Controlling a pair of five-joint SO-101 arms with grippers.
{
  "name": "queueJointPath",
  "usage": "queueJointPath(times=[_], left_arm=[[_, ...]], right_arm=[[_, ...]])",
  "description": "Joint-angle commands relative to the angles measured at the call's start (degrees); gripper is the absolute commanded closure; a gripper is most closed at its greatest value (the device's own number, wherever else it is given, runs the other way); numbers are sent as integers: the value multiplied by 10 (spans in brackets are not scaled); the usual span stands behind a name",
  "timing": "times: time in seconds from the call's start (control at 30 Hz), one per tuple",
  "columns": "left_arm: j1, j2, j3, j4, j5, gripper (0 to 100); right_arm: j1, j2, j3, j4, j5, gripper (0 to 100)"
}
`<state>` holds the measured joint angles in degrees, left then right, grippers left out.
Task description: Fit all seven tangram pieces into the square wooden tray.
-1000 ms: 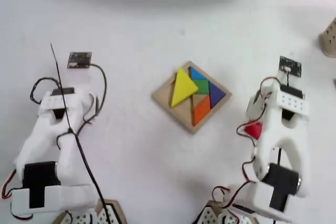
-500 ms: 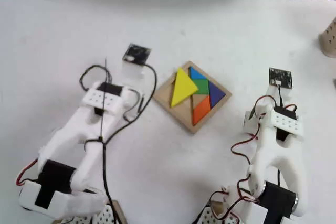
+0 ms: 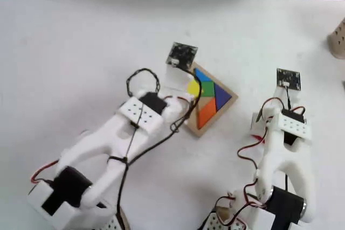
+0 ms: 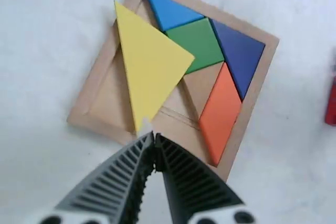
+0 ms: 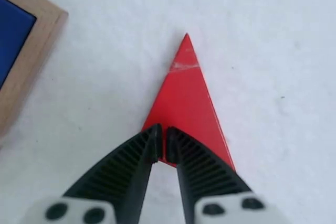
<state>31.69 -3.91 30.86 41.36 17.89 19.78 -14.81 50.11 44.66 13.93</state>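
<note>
**Left arm swings in over the tray; right arm holds its place**

Over the last second, the left arm (image 3: pixel 116 133) crosses the white bench (image 3: pixel 81 36) from the far left. It now reaches over the near-left part of the square wooden tray (image 4: pixel 105 100), and in the high view it covers most of the large yellow triangle (image 4: pixel 149 66). The right arm (image 3: pixel 285 149) shifted in the first half of that second and sits unchanged since. The tray and its pieces lie where they were.

The left tool (image 4: pixel 153 141) is clenched with nothing between its jaws. Its tips hover just off the yellow triangle's nearest corner. That triangle lies askew across the tray, with one corner jutting past the rim.

The right tool (image 5: pixel 161 136) is also closed, its tips over the broad end of the red triangle (image 5: pixel 184 93). I cannot tell whether it presses on the piece.

Count: two arms, one tray, seven pieces.
- Seated flat in the tray are five pieces: a light blue triangle (image 4: pixel 170 10), a green square (image 4: pixel 197 43), a dark blue triangle (image 4: pixel 239 56), a small wood-coloured triangle and an orange parallelogram (image 4: pixel 220 114).
- The yellow triangle rests crooked on top.
- The red triangle lies on the bench, well apart from the tray.
</note>
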Motion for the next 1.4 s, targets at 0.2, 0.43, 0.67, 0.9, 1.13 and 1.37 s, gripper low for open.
queueJointPath(times=[0.2,0.43,0.67,0.9,1.13,1.37], left_arm=[[37,143,-45,-99,11,976],[0,196,-110,-69,9,976],[-71,196,-113,-69,10,976],[-103,196,-110,-63,11,976],[-98,149,-98,-30,9,976],[-75,137,-74,-47,9,976]], right_arm=[[-4,1,-7,-20,7,981],[-1,25,-25,-15,7,981],[-1,27,-25,-15,7,981],[0,28,-25,-15,7,981],[0,28,-25,-15,7,981],[-1,29,-25,-15,7,981]])
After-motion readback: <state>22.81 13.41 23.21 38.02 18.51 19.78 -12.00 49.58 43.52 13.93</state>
